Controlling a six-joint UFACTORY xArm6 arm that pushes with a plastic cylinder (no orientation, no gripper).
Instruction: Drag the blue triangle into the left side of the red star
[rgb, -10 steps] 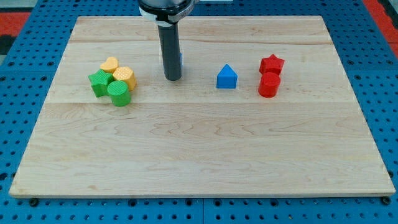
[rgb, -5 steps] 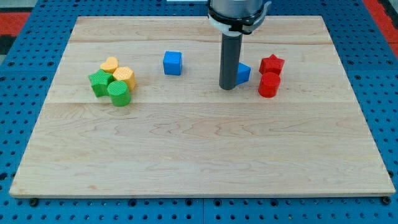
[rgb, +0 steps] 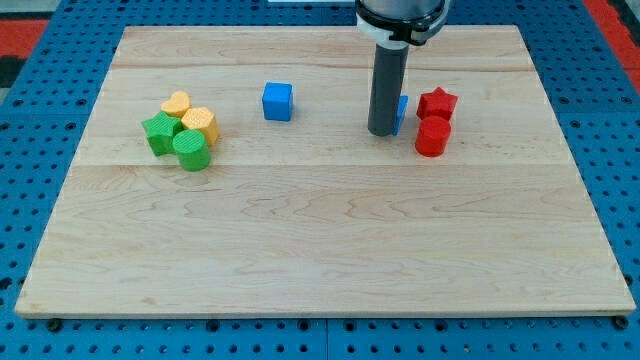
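We see my tip (rgb: 384, 133) pressed against the blue triangle block's (rgb: 402, 113) left side, hiding most of it; the triangle sits just left of the red star block (rgb: 437, 102). No fingers here.

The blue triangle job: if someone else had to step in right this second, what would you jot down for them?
My tip is down on the board, pressed against the view's left of the blue triangle, which the rod mostly hides.
The blue triangle sits just to the view's left of the red star; I cannot tell whether they touch yet.
The red cylinder stands right below the star.
The blue cube and the green and yellow cluster lie off to the view's left, not involved.
Done: the triangle is nearly at the star.
Left: probably a short nudge toward the view's right, then check contact.
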